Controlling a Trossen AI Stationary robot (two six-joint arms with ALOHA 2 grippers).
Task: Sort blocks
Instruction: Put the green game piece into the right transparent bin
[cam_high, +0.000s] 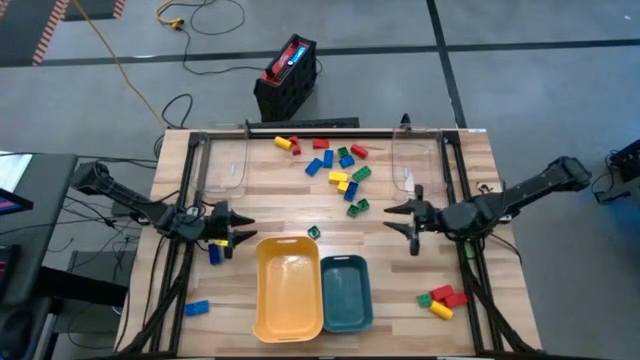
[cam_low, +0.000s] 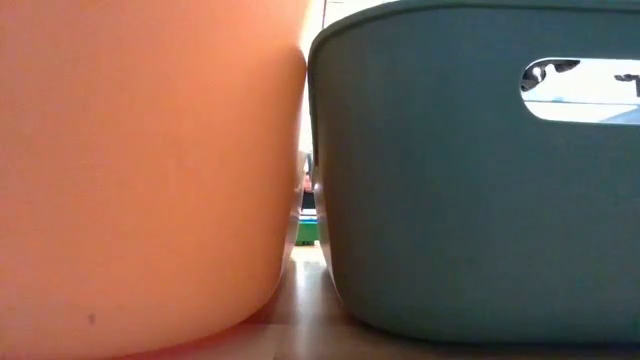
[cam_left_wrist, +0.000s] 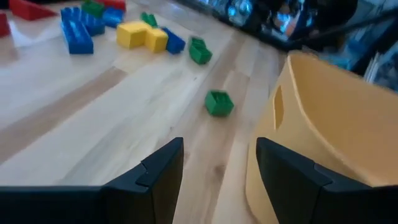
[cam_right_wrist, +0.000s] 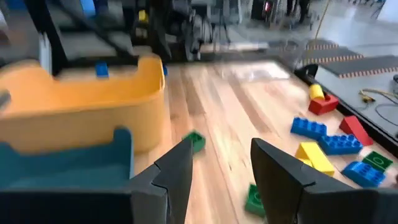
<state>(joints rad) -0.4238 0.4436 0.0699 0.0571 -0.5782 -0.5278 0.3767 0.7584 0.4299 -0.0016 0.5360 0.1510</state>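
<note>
Blocks (cam_high: 335, 165) lie behind 2 side-by-side trays (cam_high: 262, 290).

Two dark, slim jointed arms here; left gripper (cam_high: 240, 233) and right gripper (cam_high: 397, 218) each end in matte black, angular fingers.

Red, yellow, blue and green blocks (cam_high: 340, 165) lie scattered, most clustered mid-table, none in trays.

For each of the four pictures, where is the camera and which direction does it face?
High: overhead, straight down; both arms, left gripper, right gripper.
Low: table level, against yellow tray and teal tray; no arm.
Left wrist: past open fingers toward yellow tray.
Right wrist: past open fingers toward trays.
Shared: lone green block.
</note>
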